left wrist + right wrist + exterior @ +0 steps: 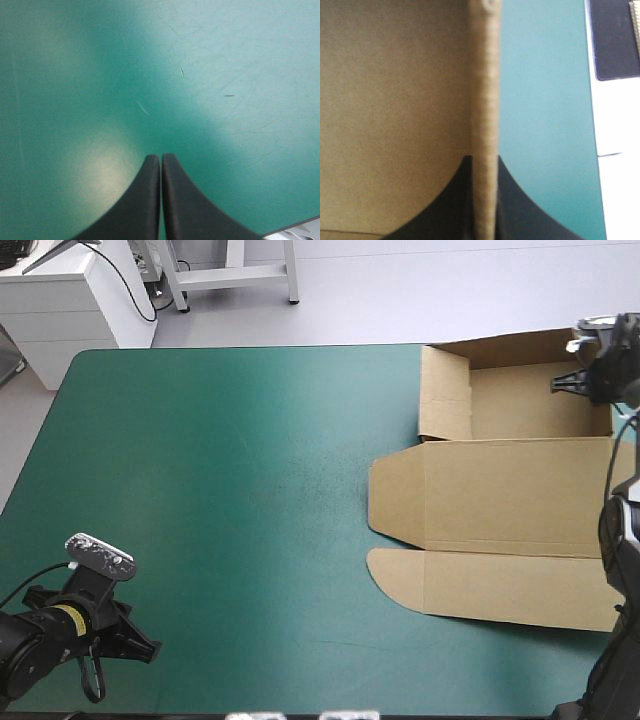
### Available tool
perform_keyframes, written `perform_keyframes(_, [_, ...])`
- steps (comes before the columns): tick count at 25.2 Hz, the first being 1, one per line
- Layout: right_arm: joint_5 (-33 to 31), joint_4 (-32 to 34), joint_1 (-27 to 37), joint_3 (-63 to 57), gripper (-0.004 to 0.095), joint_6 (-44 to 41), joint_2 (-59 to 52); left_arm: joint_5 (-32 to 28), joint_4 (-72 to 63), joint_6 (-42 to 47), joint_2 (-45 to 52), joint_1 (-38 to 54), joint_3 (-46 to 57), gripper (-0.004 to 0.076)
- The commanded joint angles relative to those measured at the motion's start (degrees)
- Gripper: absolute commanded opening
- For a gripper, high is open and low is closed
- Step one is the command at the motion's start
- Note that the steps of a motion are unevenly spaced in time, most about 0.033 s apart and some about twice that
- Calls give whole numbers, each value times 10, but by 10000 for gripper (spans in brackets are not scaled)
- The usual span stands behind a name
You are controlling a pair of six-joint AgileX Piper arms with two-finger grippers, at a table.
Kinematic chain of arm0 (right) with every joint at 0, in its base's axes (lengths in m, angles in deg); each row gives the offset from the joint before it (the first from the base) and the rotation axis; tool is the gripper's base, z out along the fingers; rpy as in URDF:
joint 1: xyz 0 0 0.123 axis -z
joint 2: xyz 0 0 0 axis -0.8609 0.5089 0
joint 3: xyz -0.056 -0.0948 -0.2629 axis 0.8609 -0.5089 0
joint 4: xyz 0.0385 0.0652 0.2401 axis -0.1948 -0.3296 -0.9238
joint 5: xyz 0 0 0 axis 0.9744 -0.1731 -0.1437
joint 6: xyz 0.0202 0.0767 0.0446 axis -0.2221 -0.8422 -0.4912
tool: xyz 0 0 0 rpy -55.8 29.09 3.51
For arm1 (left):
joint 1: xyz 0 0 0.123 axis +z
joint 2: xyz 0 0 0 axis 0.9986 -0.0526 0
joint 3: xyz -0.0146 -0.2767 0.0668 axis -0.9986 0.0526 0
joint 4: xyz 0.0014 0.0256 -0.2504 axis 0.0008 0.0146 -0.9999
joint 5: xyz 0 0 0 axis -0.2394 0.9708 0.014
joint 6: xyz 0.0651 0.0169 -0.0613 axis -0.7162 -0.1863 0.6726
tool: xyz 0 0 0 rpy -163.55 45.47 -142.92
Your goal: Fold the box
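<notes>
Left hand point(160, 158) has fingers pressed together; right hand point(484, 160) pinches, fingers barely apart.

Soft, even light from above fills the high view. The bench's teal-green cover point(250, 540) carries a pale sheen at upper centre and dims toward the lower corners. The box point(520, 490) throws only faint shadows inside its raised walls at upper right. A broad dark shadow lies ahead of the left hand point(160, 158), with a pale glare patch just beside it. Around the right hand point(484, 160) the box is evenly lit.
</notes>
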Motion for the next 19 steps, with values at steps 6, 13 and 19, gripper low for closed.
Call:
perform_keyframes(6, [34, -93, 127, 19, -18, 30, -15, -18, 2, 6, 0, -2, -13, -8])
perform_keyframes(13, [40, -93, 140, 19, 302, 30, 0, -18, 2, 0, 0, -2, -13, -8])
perform_keyframes(19, [59, -87, 140, 19, 778, 30, 2, -18, 3, 0, 0, -2, -13, -8])
